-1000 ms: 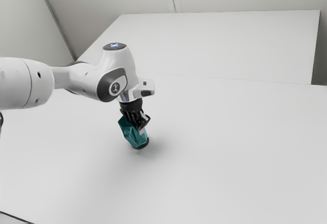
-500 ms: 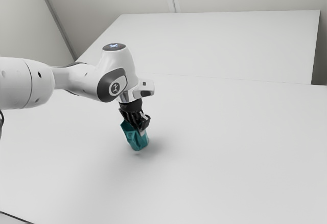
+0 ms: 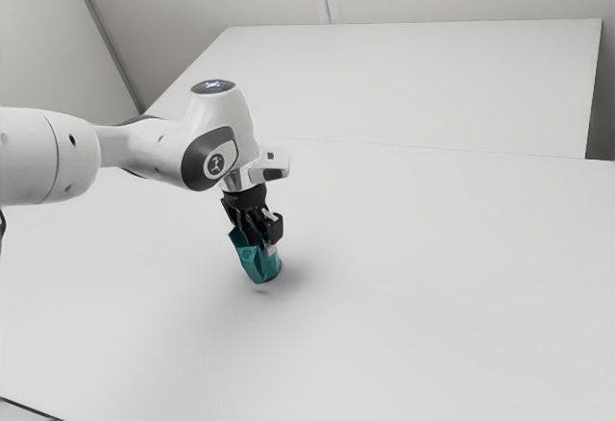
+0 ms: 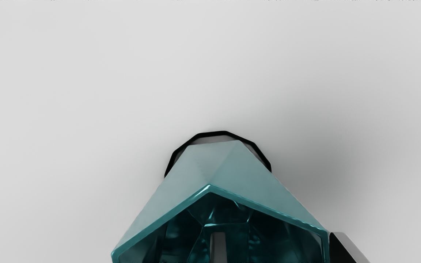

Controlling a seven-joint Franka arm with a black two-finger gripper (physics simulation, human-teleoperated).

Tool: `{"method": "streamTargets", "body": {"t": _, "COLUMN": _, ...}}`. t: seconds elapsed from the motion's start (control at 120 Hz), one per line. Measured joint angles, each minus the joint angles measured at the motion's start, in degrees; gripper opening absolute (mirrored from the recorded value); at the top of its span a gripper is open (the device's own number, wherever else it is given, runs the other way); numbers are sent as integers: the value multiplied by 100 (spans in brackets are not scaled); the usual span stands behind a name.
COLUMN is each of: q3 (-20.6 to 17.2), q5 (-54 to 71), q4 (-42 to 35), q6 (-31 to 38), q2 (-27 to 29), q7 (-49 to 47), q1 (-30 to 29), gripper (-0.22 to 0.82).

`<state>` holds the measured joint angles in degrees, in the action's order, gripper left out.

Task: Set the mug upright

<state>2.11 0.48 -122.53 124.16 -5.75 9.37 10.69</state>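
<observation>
Teal mug [image 3: 253,263] tilted, mouth toward eleven o'clock in the exterior view, base toward five, gripper [image 3: 262,246] at its mouth, jaws spread or pinching, cannot tell

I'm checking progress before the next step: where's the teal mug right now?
In the exterior view, the teal mug is left of centre, tilted, at the lower end of the black gripper.

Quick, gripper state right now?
Gripper: open, not shut on the mug; one finger reaches inside the mug, the other is outside, right by its wall.
</observation>
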Motion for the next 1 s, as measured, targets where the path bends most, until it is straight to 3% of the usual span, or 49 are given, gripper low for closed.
{"method": "streamTargets", "body": {"t": 0.3, "q3": 0, "q5": 4, "q4": 64, "q6": -149, "q2": 419, "q7": 6, "q1": 78, "gripper": 26}}
{"method": "streamTargets", "body": {"t": 0.425, "q3": 7, "q5": 12, "q4": 428, "q6": -361, "q2": 557, "q7": 6, "q1": 139, "gripper": 28}}
{"method": "streamTargets", "body": {"t": 0.642, "q3": 7, "q5": 71, "q4": 1554, "q6": -931, "q2": 303, "q7": 7, "q1": 195, "gripper": 45}}
{"method": "streamTargets", "body": {"t": 0.825, "q3": -61, "q5": 39, "q4": 2470, "q6": -1532, "q2": -61, "q7": -19, "q1": -451, "gripper": 54}}
{"method": "streamTargets", "body": {"t": 1.0, "q3": -97, "q5": 21, "q4": 2696, "q6": -2012, "q2": -97, "q7": -128, "q1": -672, "gripper": 58}}
